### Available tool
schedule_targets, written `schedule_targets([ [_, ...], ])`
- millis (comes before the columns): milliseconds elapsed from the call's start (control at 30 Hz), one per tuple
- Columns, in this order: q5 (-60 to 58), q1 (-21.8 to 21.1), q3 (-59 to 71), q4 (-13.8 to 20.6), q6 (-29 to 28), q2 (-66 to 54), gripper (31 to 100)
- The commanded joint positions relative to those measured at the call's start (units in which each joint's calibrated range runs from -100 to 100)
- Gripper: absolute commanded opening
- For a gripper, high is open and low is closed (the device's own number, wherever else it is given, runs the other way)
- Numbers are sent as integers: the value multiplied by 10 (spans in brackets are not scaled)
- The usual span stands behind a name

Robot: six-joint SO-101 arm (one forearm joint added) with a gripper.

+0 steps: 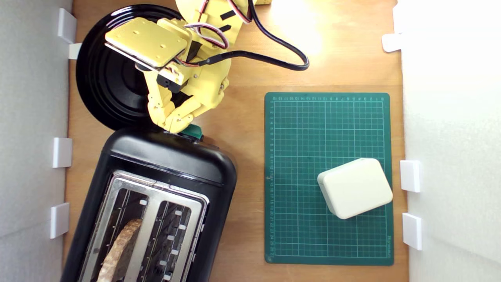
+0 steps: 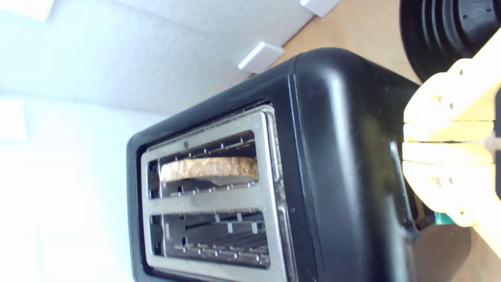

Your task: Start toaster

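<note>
- We see our yellow gripper (image 1: 174, 126) with its fingers pressed together, tips down at the toaster's end; they sit on or just beside the green lever tab (image 1: 193, 132), though we cannot tell whether they touch it
- The black toaster (image 1: 168, 156) lies at the exterior view's lower left; a slice of bread (image 2: 209, 168) stands in one slot
- Behind the arm rests a round black plate (image 1: 101, 86)
- At the exterior view's right, a cream box (image 1: 355, 187) sits on a green cutting mat (image 1: 297, 137); all rest on a wooden table (image 1: 242, 156)
</note>
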Motion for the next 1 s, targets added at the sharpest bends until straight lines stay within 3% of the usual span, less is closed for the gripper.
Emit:
schedule_targets([
  [0, -23, -26, -30, 4, 4, -1, 313],
  [233, -25, -45, 5, 5, 8, -1, 313],
  [967, -26, -20, 54, 7, 10, -2, 313],
])
